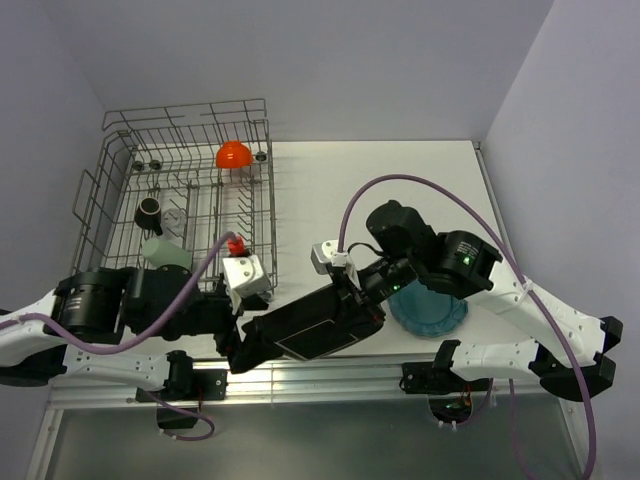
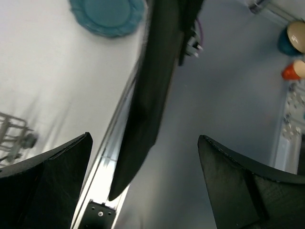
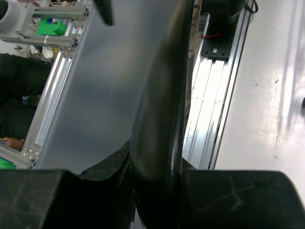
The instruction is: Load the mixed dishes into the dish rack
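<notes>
My right gripper (image 1: 362, 290) is shut on the black square plate (image 1: 320, 325) and holds it on edge above the table's near edge; it shows as a dark strip down the middle of the right wrist view (image 3: 162, 105), gripper (image 3: 157, 176). My left gripper (image 1: 240, 352) is open, its jaws either side of the plate's left corner (image 2: 150, 86) without touching it; gripper (image 2: 144, 137). The teal scalloped plate (image 1: 432, 310) lies flat on the table under the right arm and shows in the left wrist view (image 2: 107, 16). In the dish rack (image 1: 100, 185) are the orange bowl (image 1: 233, 154), dark mug (image 1: 148, 210), clear glass (image 1: 175, 220) and pale green cup (image 1: 165, 250).
The rack stands at the far left against the back wall. An aluminium rail (image 1: 330, 372) runs along the table's near edge under the held plate. The side wall bounds the table on the right (image 1: 560, 150).
</notes>
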{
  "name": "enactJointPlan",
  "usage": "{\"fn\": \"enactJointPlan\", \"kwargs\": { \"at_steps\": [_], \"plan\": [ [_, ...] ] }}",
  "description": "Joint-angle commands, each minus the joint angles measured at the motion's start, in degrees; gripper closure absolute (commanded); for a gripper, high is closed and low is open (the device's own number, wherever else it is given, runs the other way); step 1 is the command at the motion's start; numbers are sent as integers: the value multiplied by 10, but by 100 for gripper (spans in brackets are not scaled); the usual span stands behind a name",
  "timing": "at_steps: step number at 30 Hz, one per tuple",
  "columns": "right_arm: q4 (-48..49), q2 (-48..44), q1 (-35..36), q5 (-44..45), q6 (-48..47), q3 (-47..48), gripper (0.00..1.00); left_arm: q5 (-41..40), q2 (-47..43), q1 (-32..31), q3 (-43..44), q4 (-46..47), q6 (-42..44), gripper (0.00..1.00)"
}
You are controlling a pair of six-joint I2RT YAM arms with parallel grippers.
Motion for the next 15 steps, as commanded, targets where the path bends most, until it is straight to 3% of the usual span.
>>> {"fn": "enactJointPlan", "kwargs": {
  "at_steps": [1, 15],
  "plan": [
    [63, -16, 6, -40, -1, 3, 100, 100, -5, -1, -14, 60, 20, 1],
    [93, -26, 52, -90, 26, 21, 100, 193, 46, -1, -42, 99, 31, 3]
  ]
}}
